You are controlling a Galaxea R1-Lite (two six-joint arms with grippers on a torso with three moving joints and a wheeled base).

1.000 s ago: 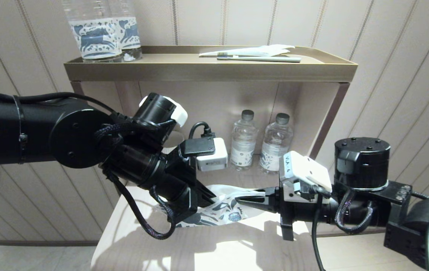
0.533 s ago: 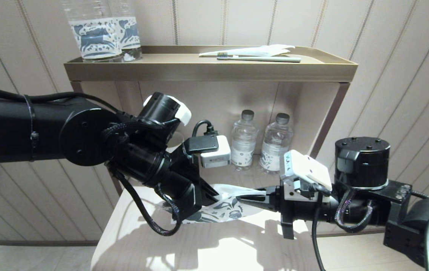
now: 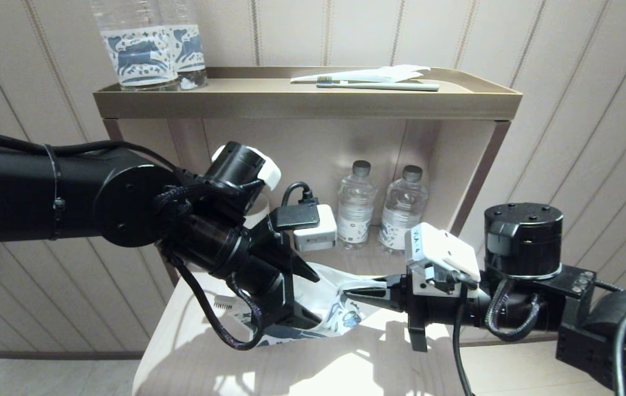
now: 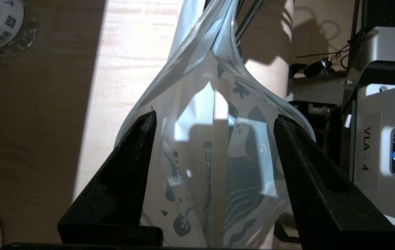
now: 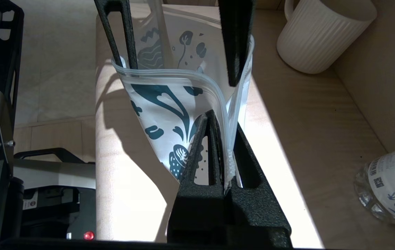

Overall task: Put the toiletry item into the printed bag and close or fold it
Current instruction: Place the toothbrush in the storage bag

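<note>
Right hand (image 3: pixel 358 292): pinched tight on the zip edge of the printed bag (image 3: pixel 334 308), fingers pressed together on the plastic, as the right wrist view (image 5: pixel 218 132) shows plainly. Holding one corner of the mouth up off the bench (image 3: pixel 345 368), with the pouch slanting from there down toward the left.

Left hand (image 4: pixel 214 139): spread wide, one finger on either side of the bag, seemingly inside or around the mouth; gripping nothing. Nearer the bag's body than the right, and lying along its length.

Bag's long axis: running roughly from the right hand's pinch toward and under the left hand, mouth end toward the right. Pale strip inside, seen through the plastic in the left wrist view, possibly the toothbrush handle; not certain. Small bristle head (image 3: pixel 225 302) showing by the left arm above the bench, so the toiletry item probably at or poking past the far end.

Judgement: closing likely turns on drawing the left fingers along the zip line away from the right's fixed pinch.
</note>
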